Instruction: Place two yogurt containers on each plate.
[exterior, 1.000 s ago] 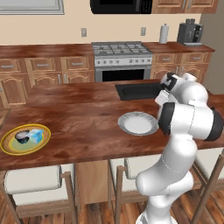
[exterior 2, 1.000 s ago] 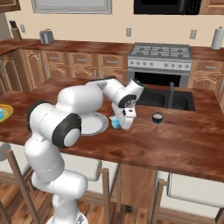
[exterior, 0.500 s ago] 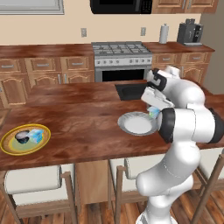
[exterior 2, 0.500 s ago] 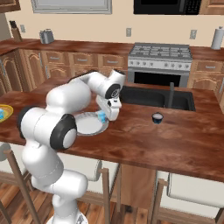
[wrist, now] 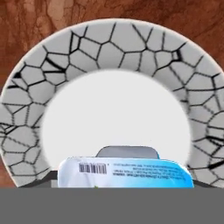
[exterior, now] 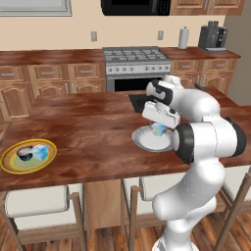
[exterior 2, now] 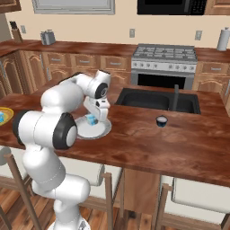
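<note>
My gripper (exterior: 159,128) hangs just above the white-grey plate (exterior: 145,141), shut on a light-blue yogurt container (exterior: 159,129). From the right base view the same cup (exterior 2: 92,120) sits between the fingers over the plate (exterior 2: 103,130). In the hand view the cup's blue barcoded top (wrist: 126,173) lies at the bottom, with the plate's cracked-pattern rim (wrist: 109,48) around it. At the far left the yellow-rimmed plate (exterior: 10,164) carries a dark cup (exterior: 25,153) and a light-blue cup (exterior: 42,151). Another dark cup (exterior 2: 161,121) stands alone on the counter near the sink.
The sink (exterior 2: 155,99) with its faucet (exterior 2: 175,95) is set into the counter behind the white-grey plate. A stove (exterior: 136,61) stands against the back wall. Stools (exterior: 37,202) line the counter's near edge.
The gripper has carried the light-blue cup leftward from beside the plate to over the plate's middle and lowered it.
</note>
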Robot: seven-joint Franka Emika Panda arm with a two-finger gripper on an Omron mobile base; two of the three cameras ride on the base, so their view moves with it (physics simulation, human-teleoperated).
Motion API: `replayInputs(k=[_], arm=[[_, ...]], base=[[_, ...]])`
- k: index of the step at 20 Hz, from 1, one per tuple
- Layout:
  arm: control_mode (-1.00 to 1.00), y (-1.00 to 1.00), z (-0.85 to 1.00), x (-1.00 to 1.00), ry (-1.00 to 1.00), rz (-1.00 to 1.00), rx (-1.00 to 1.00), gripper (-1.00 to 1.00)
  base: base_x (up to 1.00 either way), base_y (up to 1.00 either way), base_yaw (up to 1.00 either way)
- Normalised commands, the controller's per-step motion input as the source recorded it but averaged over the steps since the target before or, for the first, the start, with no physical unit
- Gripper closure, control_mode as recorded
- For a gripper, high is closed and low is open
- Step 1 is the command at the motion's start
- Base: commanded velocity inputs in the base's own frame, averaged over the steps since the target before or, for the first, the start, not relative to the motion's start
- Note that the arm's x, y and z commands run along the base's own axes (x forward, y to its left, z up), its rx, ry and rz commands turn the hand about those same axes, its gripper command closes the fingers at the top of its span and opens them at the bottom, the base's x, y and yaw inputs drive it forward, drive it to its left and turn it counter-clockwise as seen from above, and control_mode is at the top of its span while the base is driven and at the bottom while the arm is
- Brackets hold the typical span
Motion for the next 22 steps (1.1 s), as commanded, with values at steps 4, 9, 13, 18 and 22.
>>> replayInputs(k=[4, 9, 13, 18, 22], arm=[[-1.00, 0.09, -0.31, 0.00, 0.00, 0.00, 0.00, 1.00], [-1.00, 0.00, -0.32, 0.00, 0.00, 0.04, 0.00, -1.00], [-1.00, 0.00, -0.05, 0.00, 0.00, 0.01, 0.00, -1.00], [-1.00, 0.00, 0.02, 0.00, 0.00, 0.05, 0.00, -1.00], [-1.00, 0.00, 0.18, 0.00, 0.00, 0.06, 0.00, -1.00]], base=[[0.00, 0.00, 0.00], [0.00, 0.00, 0.00], [0.00, 0.00, 0.00], [0.00, 0.00, 0.00], [0.00, 0.00, 0.00]])
